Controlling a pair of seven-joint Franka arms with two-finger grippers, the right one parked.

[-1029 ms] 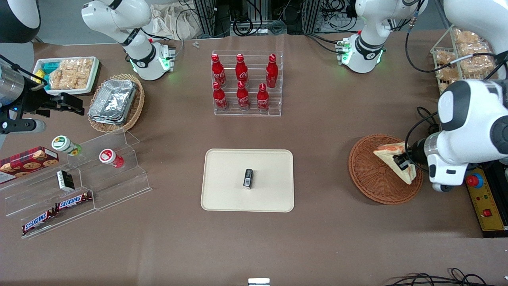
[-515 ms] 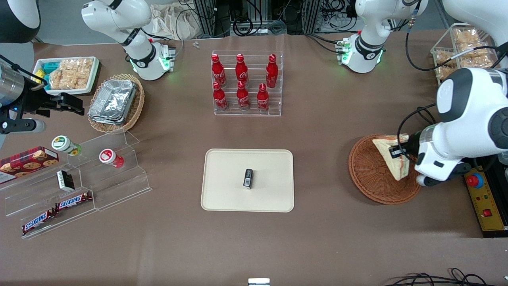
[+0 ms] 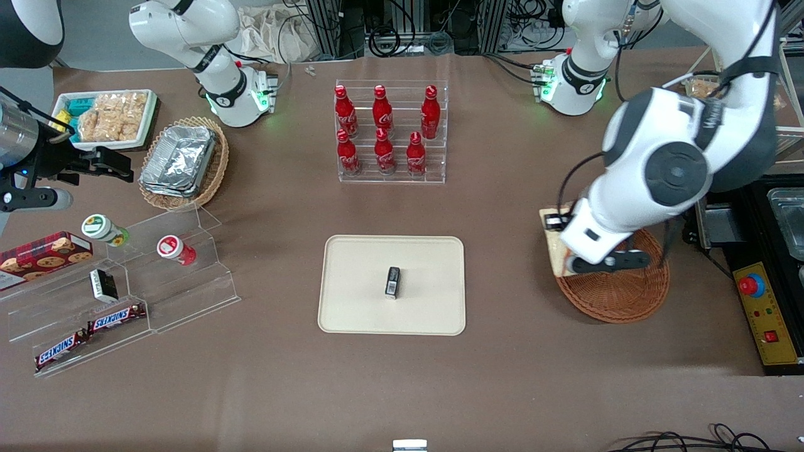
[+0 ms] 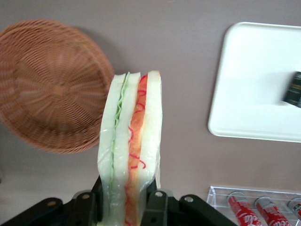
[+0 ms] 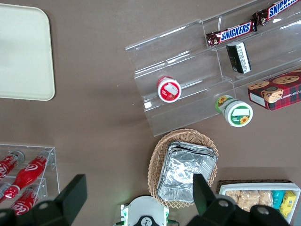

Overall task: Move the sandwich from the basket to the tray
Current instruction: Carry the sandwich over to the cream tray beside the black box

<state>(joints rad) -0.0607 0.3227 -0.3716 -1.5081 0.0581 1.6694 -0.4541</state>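
Now that I have lifted the sandwich (image 4: 130, 155) clear of the basket (image 3: 619, 295), my gripper (image 4: 126, 207), clamped on it, hangs over the basket's nine o'clock rim. Next I carry it toward nine o'clock to the tray (image 3: 358, 301), where a small dark object (image 3: 392, 282) sits at centre.

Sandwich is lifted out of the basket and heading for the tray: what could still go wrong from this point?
The hand pinches only one end of the sandwich, so the soft wedge could sag or slip out over the bare table before it reaches the tray. A small dark packet already lies mid-tray; a drop there could land the sandwich on it, tilted.
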